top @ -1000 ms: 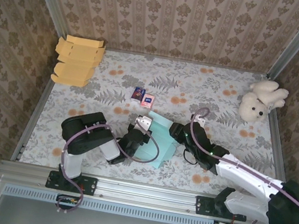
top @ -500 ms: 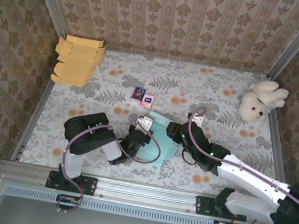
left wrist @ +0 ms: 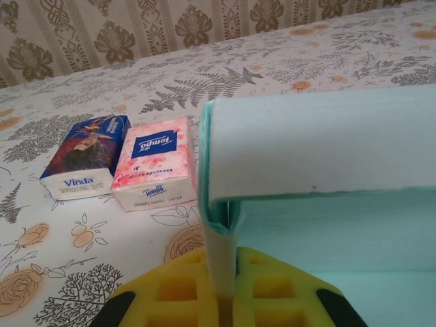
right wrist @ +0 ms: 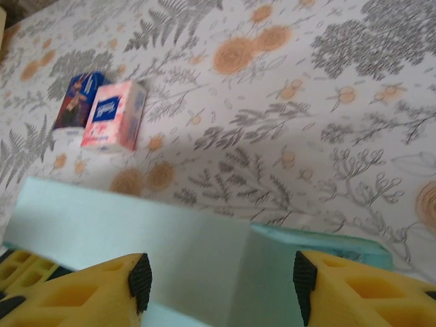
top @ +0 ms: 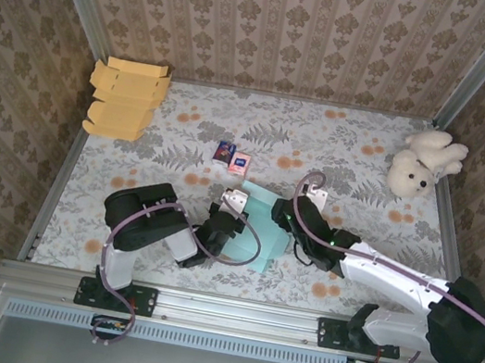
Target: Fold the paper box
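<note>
Where the top view is taken as reference, the counter (top: 365, 180) is covered by a floral cloth and is enclosed on three sides by patterned wallpaper. Aluminium rails run along the left, right and near edges.

The paper box (top: 260, 225), pale teal, lies at the centre of the frame, between the two arms.

- Left pincer (top: 228, 215): clenched on the paper box. In the left wrist view, the left pincer (left wrist: 222, 289) nips one thin upright wall of the paper box (left wrist: 320, 146) between its yellow pads.
- Right pincer (top: 285, 215): released. In the right wrist view, the right pincer (right wrist: 218, 289) has its yellow fingers (right wrist: 75, 293) spread wide, and a flat panel of the paper box (right wrist: 136, 225) lies between them. Contact with the panel cannot be determined.

Edge items:
- Cardboard stack (top: 125, 101): upper left, against the left rail.
- Plush toy (top: 424, 162): upper right, near the right rail.
- Blue tissue pack (top: 224, 151) and pink tissue pack (top: 241, 162): side by side, just above the paper box in the frame.

Open room: bare cloth lies right of the paper box toward the plush toy, along the upper middle below the back wall, and left of the left arm.
</note>
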You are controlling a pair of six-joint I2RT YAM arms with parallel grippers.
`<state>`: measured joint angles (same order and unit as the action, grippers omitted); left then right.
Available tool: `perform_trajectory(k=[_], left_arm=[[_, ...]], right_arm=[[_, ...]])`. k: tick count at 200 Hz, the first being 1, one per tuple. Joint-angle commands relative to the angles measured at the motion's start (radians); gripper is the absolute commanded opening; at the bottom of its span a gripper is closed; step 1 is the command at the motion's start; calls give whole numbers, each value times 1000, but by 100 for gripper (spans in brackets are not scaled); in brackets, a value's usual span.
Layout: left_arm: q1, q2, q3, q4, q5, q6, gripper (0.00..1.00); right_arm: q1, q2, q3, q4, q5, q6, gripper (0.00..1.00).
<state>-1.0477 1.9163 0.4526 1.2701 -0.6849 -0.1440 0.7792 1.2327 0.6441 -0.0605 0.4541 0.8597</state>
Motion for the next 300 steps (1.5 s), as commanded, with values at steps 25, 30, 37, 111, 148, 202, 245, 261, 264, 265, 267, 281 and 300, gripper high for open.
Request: perform_trajectory(k=[25, 30, 37, 111, 148, 202, 245, 261, 264, 265, 267, 281, 300], left_arm=[[-9, 16, 13, -14, -31, -9, 0], [-8, 16, 15, -14, -34, -8, 0], [-8, 15, 18, -19, -37, -8, 0], [-9, 26, 41, -34, -58, -5, 0], [-10, 32, 46, -33, -56, -8, 0], [-11, 33, 42, -32, -68, -5, 0], [-11, 33, 35, -29, -66, -13, 0], [-11, 29, 30, -29, -64, -17, 0], [-11, 27, 30, -29, -64, -16, 0], [-11, 27, 29, -29, -64, -17, 0], [-11, 26, 28, -29, -64, -17, 0], [-13, 23, 25, -31, -63, -20, 0], [-15, 21, 26, -32, -53, -21, 0]], right_arm=[[-30, 77, -11, 32, -82, -25, 61], [-24, 86, -6, 42, -97, -24, 61], [-15, 98, 3, 50, -107, -22, 61], [33, 78, 3, 158, -243, 55, 60], [47, 44, -10, 165, -255, 78, 60], [84, -71, -30, -37, -33, 11, 60], [110, -38, -90, 39, -54, 38, 62], [110, -1, -97, 82, -46, 25, 64], [110, 6, -101, 97, -44, 19, 65], [110, 7, -103, 101, -44, 17, 65], [109, 11, -105, 114, -42, 9, 65], [110, 33, -131, 207, -32, -41, 70], [101, 55, -158, 318, -26, -112, 81]])
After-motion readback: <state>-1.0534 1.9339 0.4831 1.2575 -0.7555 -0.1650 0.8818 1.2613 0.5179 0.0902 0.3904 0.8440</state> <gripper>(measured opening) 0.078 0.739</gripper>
